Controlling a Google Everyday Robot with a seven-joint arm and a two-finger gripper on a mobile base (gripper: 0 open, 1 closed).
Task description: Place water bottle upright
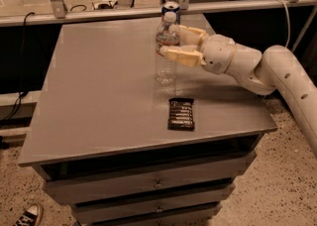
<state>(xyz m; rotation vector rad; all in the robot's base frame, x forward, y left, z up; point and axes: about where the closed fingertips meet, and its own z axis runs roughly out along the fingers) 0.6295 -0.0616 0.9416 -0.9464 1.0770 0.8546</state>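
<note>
Currently the upright water bottle (166, 66) is being let go high up by the gripper (168, 40) and could be toppled if snagged on release.

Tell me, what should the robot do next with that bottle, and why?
Probably keep opening the gripper and let go. The water bottle already stands upright with its base seemingly on the table, and the gripper is opening around its upper part, so finishing the release looks like what remains.

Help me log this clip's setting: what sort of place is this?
Likely a robot lab: grey drawer cabinet, speckled floor, metal railing behind. The gripper is releasing the upright water bottle on the cabinet.
</note>
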